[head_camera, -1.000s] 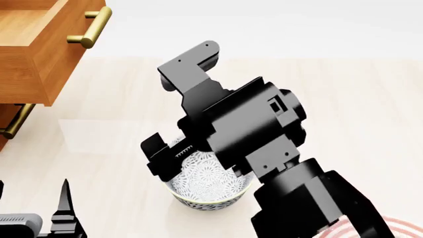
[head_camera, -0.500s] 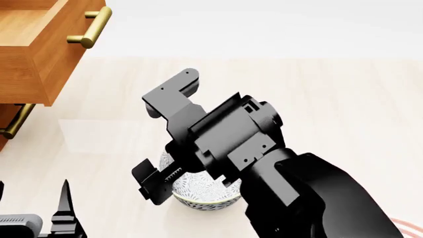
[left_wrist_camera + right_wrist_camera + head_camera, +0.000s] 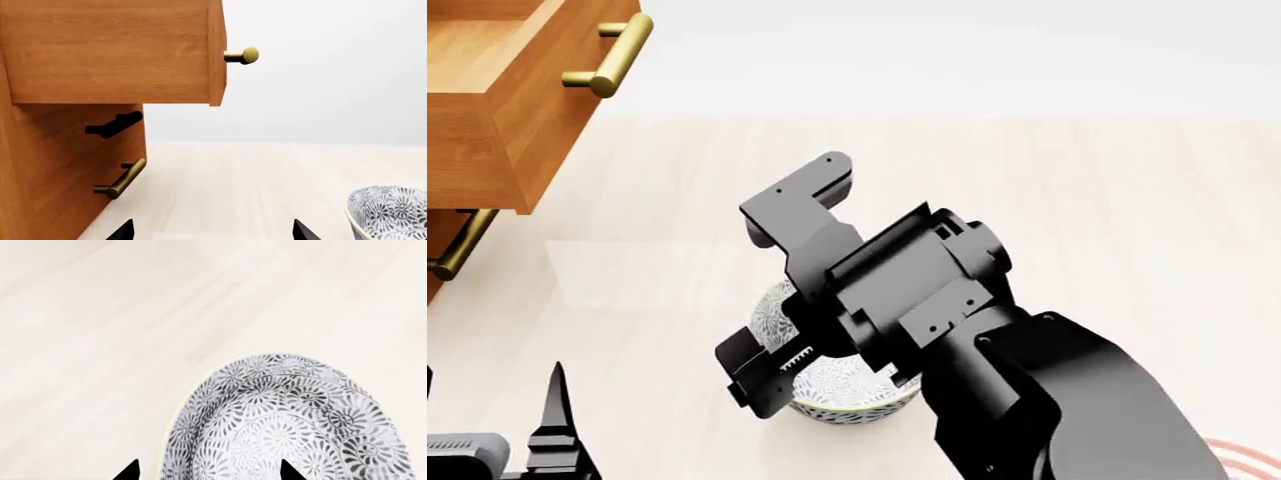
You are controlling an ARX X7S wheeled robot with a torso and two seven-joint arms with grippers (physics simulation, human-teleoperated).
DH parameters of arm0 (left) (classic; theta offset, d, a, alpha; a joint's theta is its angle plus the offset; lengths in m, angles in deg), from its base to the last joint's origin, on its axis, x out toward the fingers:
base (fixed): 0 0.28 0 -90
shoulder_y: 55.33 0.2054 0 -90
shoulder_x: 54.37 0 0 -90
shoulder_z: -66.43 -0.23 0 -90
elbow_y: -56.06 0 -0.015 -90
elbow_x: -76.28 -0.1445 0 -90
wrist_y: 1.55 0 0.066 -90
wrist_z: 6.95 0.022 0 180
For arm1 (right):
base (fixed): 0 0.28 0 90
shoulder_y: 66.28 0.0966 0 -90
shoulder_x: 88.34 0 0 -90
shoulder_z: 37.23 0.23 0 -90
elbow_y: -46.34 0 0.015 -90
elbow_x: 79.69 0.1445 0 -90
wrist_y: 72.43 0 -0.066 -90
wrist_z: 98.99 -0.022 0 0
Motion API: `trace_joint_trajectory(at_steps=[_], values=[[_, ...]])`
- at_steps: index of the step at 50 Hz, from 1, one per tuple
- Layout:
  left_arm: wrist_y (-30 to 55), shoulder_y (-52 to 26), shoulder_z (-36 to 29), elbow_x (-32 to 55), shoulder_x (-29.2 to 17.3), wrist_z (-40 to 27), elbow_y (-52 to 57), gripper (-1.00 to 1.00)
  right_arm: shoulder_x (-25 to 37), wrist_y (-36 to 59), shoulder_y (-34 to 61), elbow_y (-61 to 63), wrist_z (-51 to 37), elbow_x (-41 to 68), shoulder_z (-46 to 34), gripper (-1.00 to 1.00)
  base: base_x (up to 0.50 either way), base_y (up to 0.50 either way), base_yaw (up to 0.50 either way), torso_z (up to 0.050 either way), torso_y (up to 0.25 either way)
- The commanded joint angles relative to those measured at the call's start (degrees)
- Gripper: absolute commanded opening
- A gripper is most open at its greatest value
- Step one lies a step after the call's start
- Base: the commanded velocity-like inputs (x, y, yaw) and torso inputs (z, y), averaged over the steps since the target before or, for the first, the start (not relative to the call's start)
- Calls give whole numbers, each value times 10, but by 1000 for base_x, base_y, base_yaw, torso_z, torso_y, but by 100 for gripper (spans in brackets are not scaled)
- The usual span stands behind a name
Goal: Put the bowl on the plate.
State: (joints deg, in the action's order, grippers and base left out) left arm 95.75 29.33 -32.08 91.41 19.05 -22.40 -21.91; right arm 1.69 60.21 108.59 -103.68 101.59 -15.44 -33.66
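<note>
Since the earlier head frames, my right arm has shifted over the bowl (image 3: 827, 385), and the right tool (image 3: 771, 375) now sits lower at the bowl's left rim.

Largest first: the pale bench (image 3: 1094, 200) carries everything. A wooden drawer cabinet (image 3: 494, 110) with brass handles stands at the far left, its upper drawer pulled out. My right arm covers most of the bowl in the head view.

The plate (image 3: 1248, 450) shows only as a sliver of red rings at the lower right corner, apart from the bowl. The bowl rests on the bench, not yet lifted.

Right tool: the right wrist view shows two dark fingertips (image 3: 128, 471) spread apart, with the bowl's near rim between them. I judge the jaws apart and not yet clamped.

Left tool (image 3: 210, 231): its tips are apart, it holds nothing, and it is parked near the cabinet.

Risks from here:
- Closing on the thin rim with shallow purchase could tip the bowl or let it slip.
- The plate is nearly out of view, so placement could land off-centre.
</note>
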Motion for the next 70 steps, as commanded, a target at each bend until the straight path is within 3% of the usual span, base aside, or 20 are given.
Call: trace_joint_trajectory(at_steps=[1,49,51,70], values=[[0,1,-1,2,-4,-3,5,100,0,-6,-5,-2,2,10,-8,100,0,0,0,0,0],[-1,5,-7,8,-12,-13,8,100,0,-22,-61,8,18,0,-9,100,0,0,0,0,0],[-44,11,-13,-5,-4,-5,-32,100,0,-24,-64,7,18,2,-9,100,0,0,0,0,0],[-43,12,-15,-2,-6,-10,-29,100,0,-35,-81,-5,26,-20,-8,100,0,0,0,0,0]])
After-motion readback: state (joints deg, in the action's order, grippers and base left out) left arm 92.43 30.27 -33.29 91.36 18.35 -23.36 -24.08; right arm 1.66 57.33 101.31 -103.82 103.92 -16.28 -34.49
